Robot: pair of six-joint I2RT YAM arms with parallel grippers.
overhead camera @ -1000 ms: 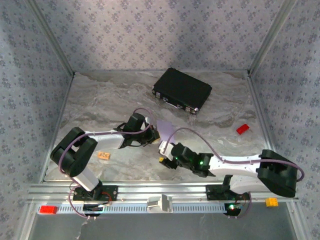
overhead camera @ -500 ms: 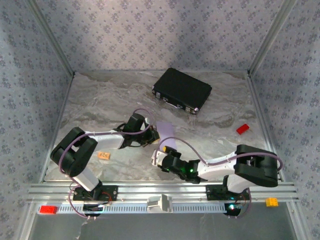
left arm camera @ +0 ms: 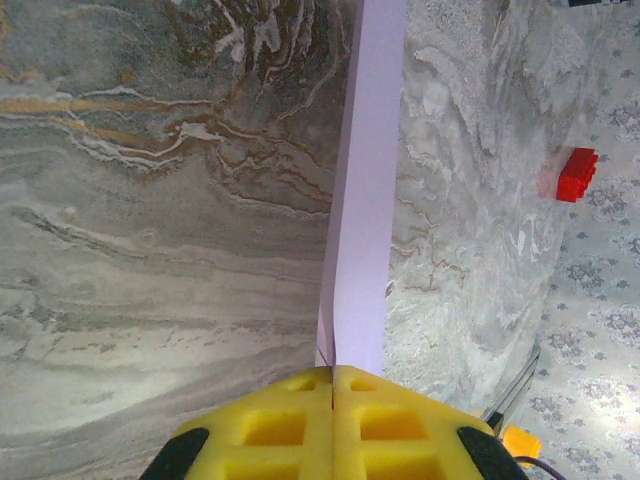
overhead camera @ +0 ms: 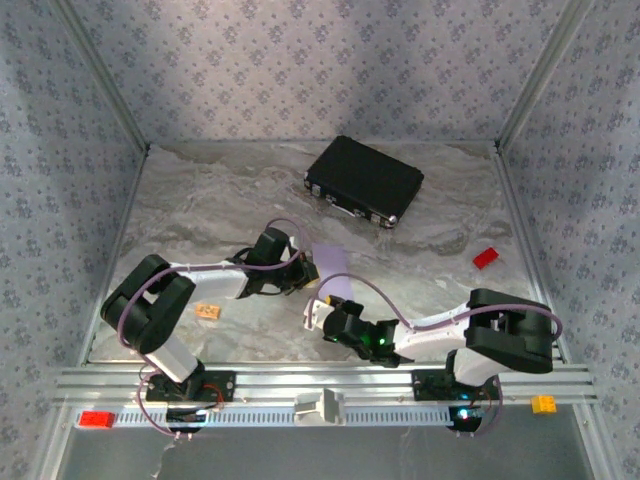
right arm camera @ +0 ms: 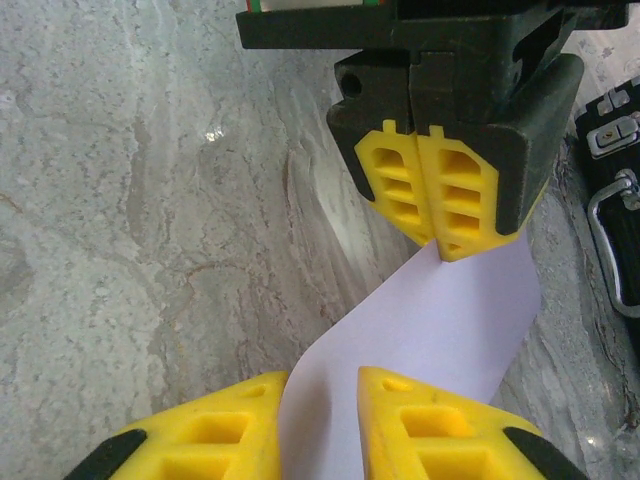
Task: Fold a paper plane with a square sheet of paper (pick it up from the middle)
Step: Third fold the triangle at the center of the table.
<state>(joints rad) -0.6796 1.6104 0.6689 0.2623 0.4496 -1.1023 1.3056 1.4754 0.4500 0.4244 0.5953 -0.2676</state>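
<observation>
Clamping the square sheet of paper (right arm camera: 445,320) near the middle of the table, the left gripper (right arm camera: 432,200) grips its edge; the right gripper (right arm camera: 322,395) straddles it below, fingers apart.

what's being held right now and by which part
The left gripper pinches the paper by its side edge; the right gripper straddles one end, jaws apart.

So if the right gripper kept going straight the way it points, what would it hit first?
The lilac paper, lying in the right gripper's open gap. Straight beyond it sits the left gripper, pinched shut on the paper's side edge; it looks close, though depth is hard to judge.
</observation>
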